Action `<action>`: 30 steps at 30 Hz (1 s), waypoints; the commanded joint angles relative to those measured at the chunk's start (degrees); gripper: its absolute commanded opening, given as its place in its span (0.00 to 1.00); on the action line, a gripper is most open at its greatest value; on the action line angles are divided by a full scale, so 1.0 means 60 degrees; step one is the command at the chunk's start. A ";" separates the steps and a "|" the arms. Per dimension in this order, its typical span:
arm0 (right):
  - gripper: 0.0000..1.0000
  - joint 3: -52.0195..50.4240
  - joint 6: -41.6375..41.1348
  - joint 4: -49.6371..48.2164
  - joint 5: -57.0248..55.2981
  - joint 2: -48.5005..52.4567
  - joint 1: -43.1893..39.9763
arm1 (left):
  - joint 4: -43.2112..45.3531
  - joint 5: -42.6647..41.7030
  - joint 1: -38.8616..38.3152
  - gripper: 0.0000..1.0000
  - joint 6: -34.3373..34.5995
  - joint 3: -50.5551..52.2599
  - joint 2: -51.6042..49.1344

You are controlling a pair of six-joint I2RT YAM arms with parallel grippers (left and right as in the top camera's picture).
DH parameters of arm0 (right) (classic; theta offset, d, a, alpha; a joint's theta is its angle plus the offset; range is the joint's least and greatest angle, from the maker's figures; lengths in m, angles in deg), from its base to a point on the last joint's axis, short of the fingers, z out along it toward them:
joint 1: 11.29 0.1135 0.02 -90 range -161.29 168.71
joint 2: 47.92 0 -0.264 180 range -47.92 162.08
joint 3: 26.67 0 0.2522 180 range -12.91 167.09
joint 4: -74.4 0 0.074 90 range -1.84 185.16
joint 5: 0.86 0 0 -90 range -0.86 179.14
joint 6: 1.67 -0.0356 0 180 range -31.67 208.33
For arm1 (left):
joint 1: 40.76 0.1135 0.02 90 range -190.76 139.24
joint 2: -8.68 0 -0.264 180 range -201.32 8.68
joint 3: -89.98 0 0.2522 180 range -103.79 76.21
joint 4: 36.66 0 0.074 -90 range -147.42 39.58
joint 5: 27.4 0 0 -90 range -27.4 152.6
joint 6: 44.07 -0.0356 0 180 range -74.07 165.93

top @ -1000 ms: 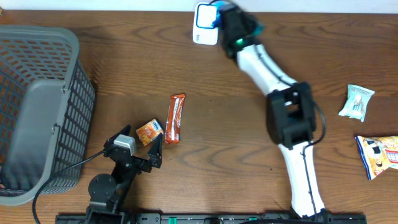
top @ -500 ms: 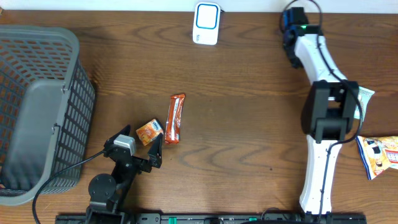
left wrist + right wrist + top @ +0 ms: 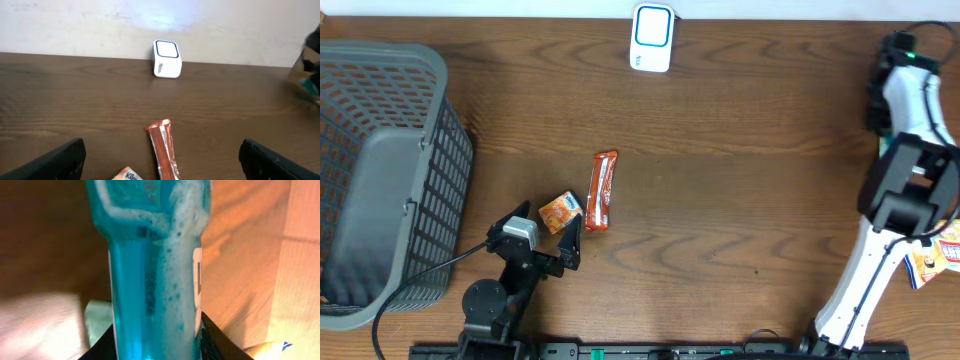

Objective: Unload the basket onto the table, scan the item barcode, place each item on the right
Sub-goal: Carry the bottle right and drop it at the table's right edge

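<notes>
Currently the right gripper point(image 3: 156, 347) is closed on a blue liquid bottle point(image 3: 155, 270) projecting forward between its jaws; the left gripper point(image 3: 165, 160) stands wide open, empty. The bottle likely handles smooth and slosh-heavy: hold mid-body.

One white scanner point(image 3: 652, 37) stands at the far edge of the one wooden table point(image 3: 720, 200); one grey mesh basket point(image 3: 450, 170) sits well to the left of the scanner; three packs show in the overhead view: one orange-red bar point(image 3: 602, 190) and one small orange tissue packet point(image 3: 560, 211), both nearer the robot than the scanner and a little to its left, and one printed bag point(image 3: 942, 258) far to the scanner's right, partly hidden; one blue bottle point(image 3: 155, 280) fills the right wrist view; there are two robot arms, the left arm point(image 3: 520, 270) and the right arm point(image 3: 905, 190).
</notes>
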 commanded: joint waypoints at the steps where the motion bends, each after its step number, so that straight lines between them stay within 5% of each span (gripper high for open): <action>1: 0.48 0.0178 -0.0707 0.0044 0.0605 -0.0521 -0.0474 | -0.0317 -0.0095 0.0040 0.98 -0.0058 0.0168 0.0033; 4: 0.75 0.0178 -0.0710 0.0055 0.1220 -0.0535 -0.0747 | -0.0317 -0.0095 0.0040 0.97 -0.0058 0.0168 0.0033; 5: 0.99 0.0178 -0.0710 0.0055 0.1370 -0.0608 -0.0769 | -0.0317 -0.0095 0.0040 0.98 -0.0058 0.0168 0.0033; 13: 0.99 0.0335 -0.1723 -0.0255 0.4222 -0.2124 -0.0237 | -0.0317 -0.0091 0.0040 0.98 -0.0058 0.0168 0.0033; 18: 0.99 0.0331 -0.3501 0.0197 0.9832 -0.3428 0.1126 | -0.0317 -0.0095 0.0040 0.98 -0.0058 0.0168 0.0033; 21: 0.99 0.0328 -0.3679 0.0324 1.1591 -0.3377 0.2102 | -0.0317 -0.0095 0.0040 0.98 -0.0058 0.0168 0.0033; 30: 0.99 0.0295 -0.3636 0.1592 1.0826 -0.2987 0.6091 | -0.0317 -0.0095 0.0040 0.98 -0.0058 0.0168 0.0033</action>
